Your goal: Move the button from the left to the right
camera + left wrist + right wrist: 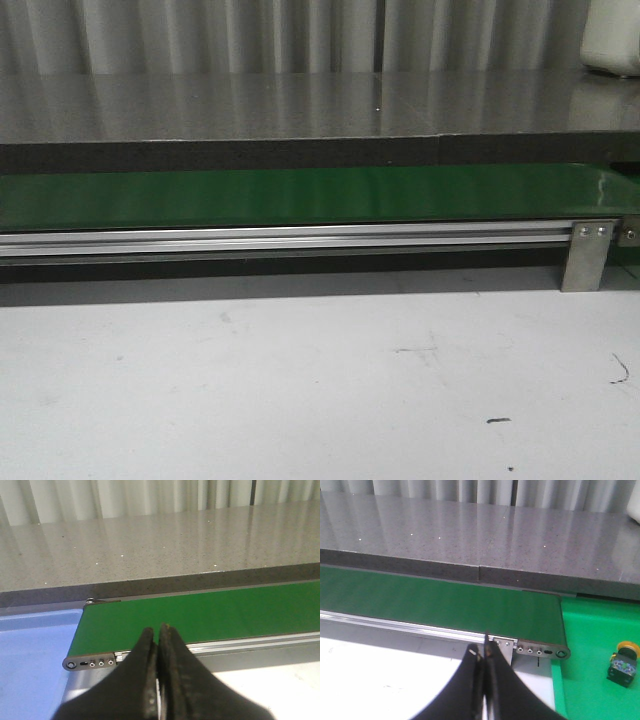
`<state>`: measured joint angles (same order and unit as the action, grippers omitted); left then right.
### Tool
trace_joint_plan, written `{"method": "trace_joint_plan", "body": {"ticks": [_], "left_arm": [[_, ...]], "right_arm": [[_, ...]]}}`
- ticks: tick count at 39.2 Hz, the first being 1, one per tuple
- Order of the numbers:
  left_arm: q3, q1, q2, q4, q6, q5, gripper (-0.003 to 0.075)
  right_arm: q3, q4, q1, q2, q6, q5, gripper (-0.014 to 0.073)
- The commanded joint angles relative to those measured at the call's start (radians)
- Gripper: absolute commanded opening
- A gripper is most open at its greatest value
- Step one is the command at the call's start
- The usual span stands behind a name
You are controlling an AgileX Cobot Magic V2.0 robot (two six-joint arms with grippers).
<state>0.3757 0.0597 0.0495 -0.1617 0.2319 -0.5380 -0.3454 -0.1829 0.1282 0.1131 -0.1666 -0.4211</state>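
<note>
The button [622, 663], a black boxy body with a round orange-yellow cap, lies on a bright green surface [590, 680] past the belt's right end; it shows only in the right wrist view. The green belt [300, 197] is bare in all views. My right gripper [484, 650] is shut and empty, hovering before the belt's rail, left of the button. My left gripper [156, 631] is shut and empty at the belt's [200, 617] left end. Neither gripper shows in the front view.
A grey stone counter [300, 105] runs behind the belt. An aluminium rail [280, 240] with a metal bracket [588, 250] edges the belt's front. A blue surface [30, 660] lies beside the belt's left end. White tabletop [300, 390] lies in front.
</note>
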Motion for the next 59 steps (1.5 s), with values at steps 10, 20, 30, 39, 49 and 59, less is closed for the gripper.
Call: {"method": "trace_joint_plan", "body": {"ticks": [10,20,30,39,49,59], "left_arm": [[0.023,-0.006,0.011,-0.015,-0.010,0.074,-0.0021],[0.003,-0.041,0.007,0.169,-0.333,0.077,-0.0021],[-0.132,-0.119,-0.023,0.205,-0.365,0.211,-0.0021],[-0.240,-0.107,-0.074,0.172,-0.275,0.290,-0.0021],[-0.393,-0.107,-0.074,0.169,-0.275,0.515,-0.0021],[-0.413,-0.107,-0.074,0.162,-0.275,0.494,-0.0021]], "right_arm": [[-0.024,-0.003,0.001,0.009,-0.007,0.077,-0.0068],[-0.024,-0.003,0.001,0.009,-0.007,0.076,-0.0068],[-0.024,-0.003,0.001,0.009,-0.007,0.074,-0.0068],[-0.024,-0.003,0.001,0.008,-0.007,0.073,-0.0068],[-0.024,-0.003,0.001,0.008,-0.007,0.073,-0.0068],[-0.024,-0.003,0.001,0.008,-0.007,0.073,-0.0068]]}}
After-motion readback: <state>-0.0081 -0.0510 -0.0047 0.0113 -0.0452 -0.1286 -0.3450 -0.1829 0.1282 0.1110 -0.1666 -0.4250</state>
